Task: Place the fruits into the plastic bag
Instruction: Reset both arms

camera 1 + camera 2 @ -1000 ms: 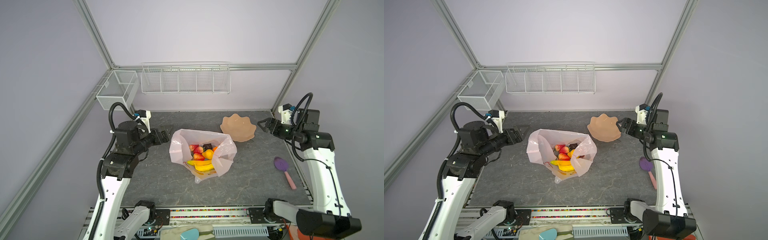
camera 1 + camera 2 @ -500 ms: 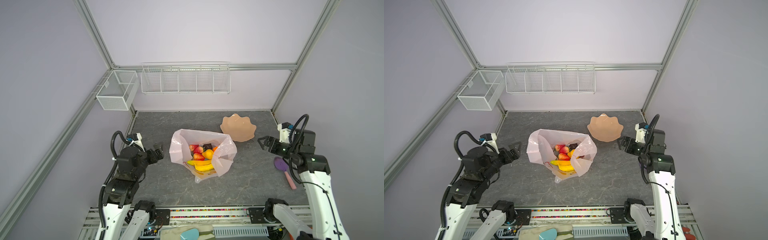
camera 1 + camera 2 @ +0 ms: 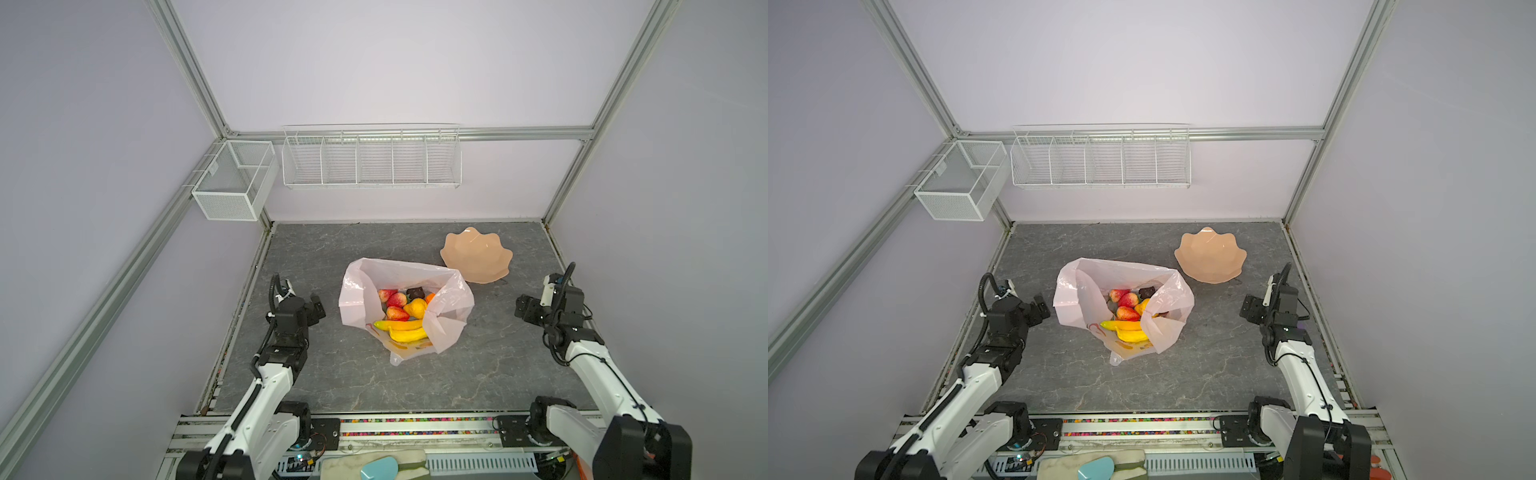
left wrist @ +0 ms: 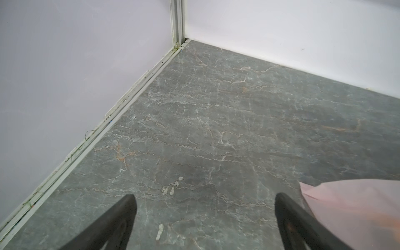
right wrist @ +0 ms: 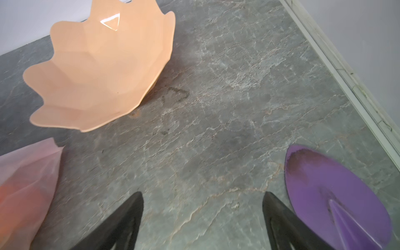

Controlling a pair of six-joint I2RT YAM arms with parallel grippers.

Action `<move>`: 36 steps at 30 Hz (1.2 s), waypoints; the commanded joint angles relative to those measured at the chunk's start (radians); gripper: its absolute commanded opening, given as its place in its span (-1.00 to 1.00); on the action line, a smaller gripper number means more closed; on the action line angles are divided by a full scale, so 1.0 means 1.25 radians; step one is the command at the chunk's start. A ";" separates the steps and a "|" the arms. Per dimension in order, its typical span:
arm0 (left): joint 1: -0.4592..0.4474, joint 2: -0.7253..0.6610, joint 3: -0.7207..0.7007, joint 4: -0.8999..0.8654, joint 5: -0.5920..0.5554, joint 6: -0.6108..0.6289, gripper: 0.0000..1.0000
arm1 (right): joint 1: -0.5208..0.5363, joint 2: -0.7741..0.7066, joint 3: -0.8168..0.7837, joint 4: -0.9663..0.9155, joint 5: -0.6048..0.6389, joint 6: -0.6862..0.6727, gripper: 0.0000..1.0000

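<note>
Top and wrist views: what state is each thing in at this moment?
plastic bag: open at the top, sitting on the table.
fruits: every one in view is inside the bag.
bowl: empty, upright.
purple spoon: lying on the table, untouched.
left end effector: open, empty.
right end effector: open, empty.

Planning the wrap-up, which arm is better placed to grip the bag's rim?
Probably left: the left gripper, open, sits right beside the plastic bag; the right gripper stands farther off.
</note>
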 commanded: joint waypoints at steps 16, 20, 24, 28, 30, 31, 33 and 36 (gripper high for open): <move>0.081 0.417 -0.103 0.801 0.156 0.150 0.99 | 0.073 0.349 -0.186 0.902 0.072 -0.147 0.76; 0.082 0.519 -0.082 0.877 0.161 0.158 0.99 | 0.085 0.399 -0.150 0.874 0.104 -0.152 0.76; 0.082 0.476 0.050 0.556 0.136 0.144 0.99 | 0.105 0.398 -0.124 0.824 0.144 -0.161 0.76; 0.082 0.505 0.018 0.668 0.141 0.150 0.98 | 0.105 0.393 -0.125 0.822 0.145 -0.161 0.76; 0.082 0.490 0.027 0.618 0.141 0.149 0.99 | 0.106 0.389 -0.122 0.810 0.147 -0.161 0.76; 0.082 0.488 0.033 0.607 0.142 0.149 0.98 | 0.107 0.392 -0.123 0.815 0.149 -0.162 0.76; 0.082 0.498 0.024 0.644 0.141 0.149 0.99 | 0.107 0.392 -0.122 0.814 0.149 -0.162 0.76; 0.082 0.496 0.024 0.637 0.142 0.149 0.99 | 0.110 0.391 -0.122 0.812 0.152 -0.163 0.76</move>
